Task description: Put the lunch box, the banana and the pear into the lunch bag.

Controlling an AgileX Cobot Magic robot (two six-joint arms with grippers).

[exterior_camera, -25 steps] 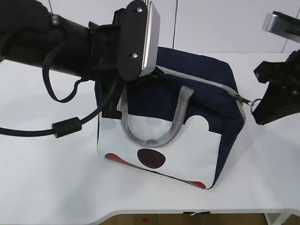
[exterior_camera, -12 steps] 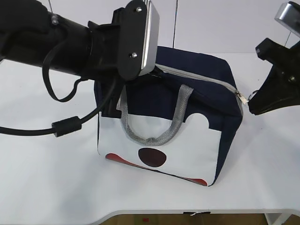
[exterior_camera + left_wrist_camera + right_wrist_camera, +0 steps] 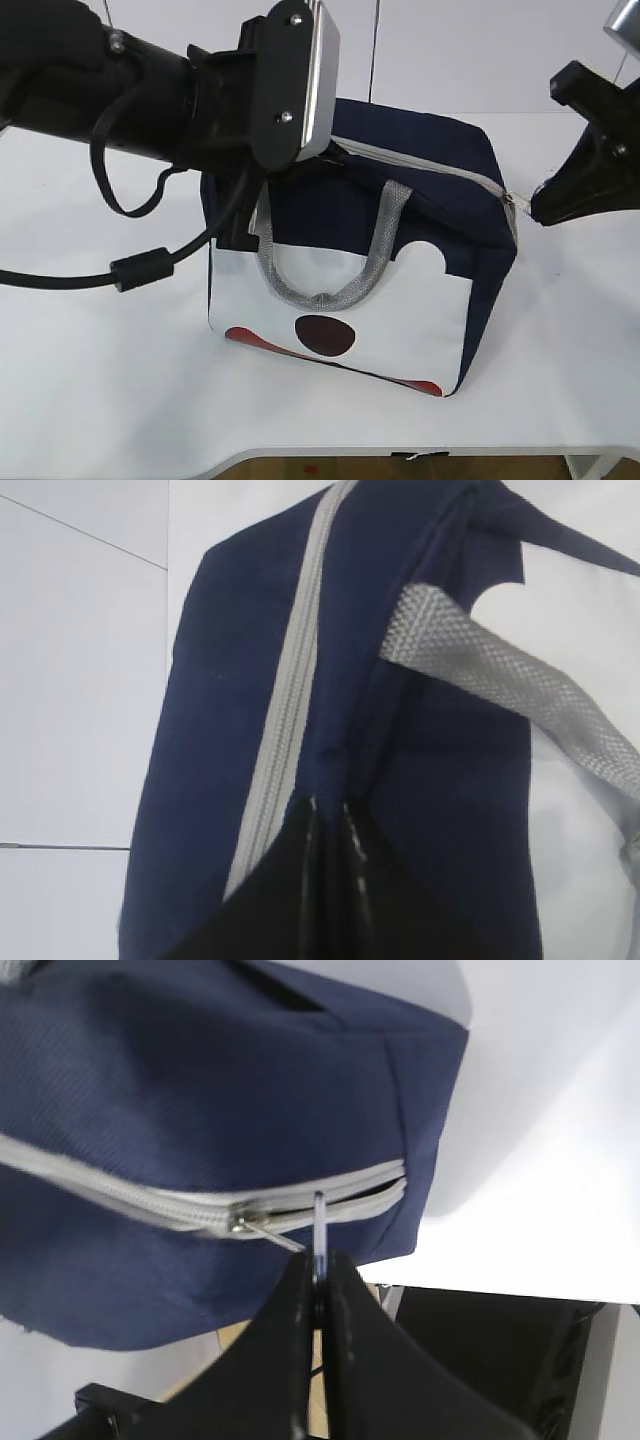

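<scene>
White table (image 3: 90, 350) under lunch bag (image 3: 400, 200), white wall (image 3: 450, 50) behind.

A white table (image 3: 120, 380) carries the lunch bag (image 3: 400, 180), the only thing resting directly on it. The bag stands upright between the two arms, just beside the right gripper (image 3: 540, 205), under the left arm.

The lunch bag (image 3: 420, 175) is dark navy blue on top and on its sides. Its zipper (image 3: 285, 715) is light grey, and the woven handle (image 3: 385, 240) is grey too. The front panel (image 3: 400, 320) is white — with a dark round spot and red shapes along the bottom. Both robot arms are black. The table (image 3: 100, 380) is white.
</scene>
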